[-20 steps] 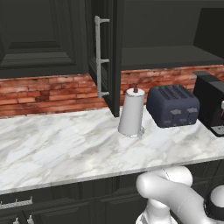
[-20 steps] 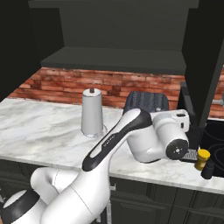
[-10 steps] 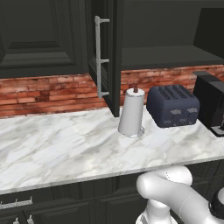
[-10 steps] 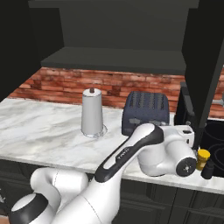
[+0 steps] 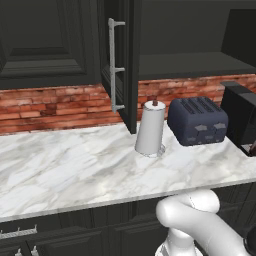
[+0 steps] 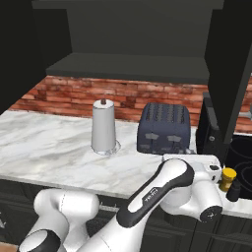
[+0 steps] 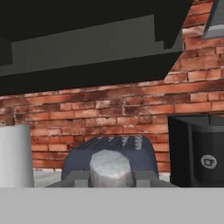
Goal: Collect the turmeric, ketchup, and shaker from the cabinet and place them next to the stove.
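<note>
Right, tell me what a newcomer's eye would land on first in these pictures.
First the white arm, bent low in front of the marble counter. On the counter stand a white paper towel roll and, beside it, a dark blue toaster against the red brick wall. Above, the cabinet hangs open, and the turmeric and the shaker sit together at the counter's right end.

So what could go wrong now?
The white arm is right beside the small yellow-topped jar and the little dark grey shaker near the marble counter's front edge; a swing could knock them off. The gripper is shut on a pale grey-topped thing, which might slip.
</note>
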{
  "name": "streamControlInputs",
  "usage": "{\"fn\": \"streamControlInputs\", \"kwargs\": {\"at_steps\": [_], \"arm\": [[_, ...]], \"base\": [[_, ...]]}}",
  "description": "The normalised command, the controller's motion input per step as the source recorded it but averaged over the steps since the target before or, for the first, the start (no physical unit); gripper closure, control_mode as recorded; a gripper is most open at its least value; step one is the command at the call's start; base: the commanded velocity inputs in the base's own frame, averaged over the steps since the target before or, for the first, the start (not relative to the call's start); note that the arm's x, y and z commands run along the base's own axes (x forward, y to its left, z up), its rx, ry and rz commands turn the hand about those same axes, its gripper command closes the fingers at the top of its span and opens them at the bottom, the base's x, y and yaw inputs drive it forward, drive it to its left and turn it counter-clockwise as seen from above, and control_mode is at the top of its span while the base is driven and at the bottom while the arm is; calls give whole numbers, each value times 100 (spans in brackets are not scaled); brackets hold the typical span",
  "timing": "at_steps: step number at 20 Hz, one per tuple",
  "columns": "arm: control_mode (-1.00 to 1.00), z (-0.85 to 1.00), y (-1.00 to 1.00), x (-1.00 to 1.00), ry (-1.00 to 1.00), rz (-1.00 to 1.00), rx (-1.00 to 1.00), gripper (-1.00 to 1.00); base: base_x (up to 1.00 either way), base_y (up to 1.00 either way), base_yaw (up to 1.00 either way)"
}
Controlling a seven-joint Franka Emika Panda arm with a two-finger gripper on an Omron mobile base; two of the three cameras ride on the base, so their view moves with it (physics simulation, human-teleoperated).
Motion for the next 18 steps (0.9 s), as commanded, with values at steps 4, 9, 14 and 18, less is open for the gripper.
{"fn": "streamControlInputs", "kwargs": {"at_steps": [4,9,14,18], "arm": [[-100,-25,-24,-4,0,-3,-4,100],[-100,-39,-5,0,0,-1,-12,100],[-100,-22,-40,0,0,0,-1,100],[-100,-16,-42,0,0,0,0,100]], "base": [[0,0,0],[0,0,0],[0,0,0],[0,0,0]]}}
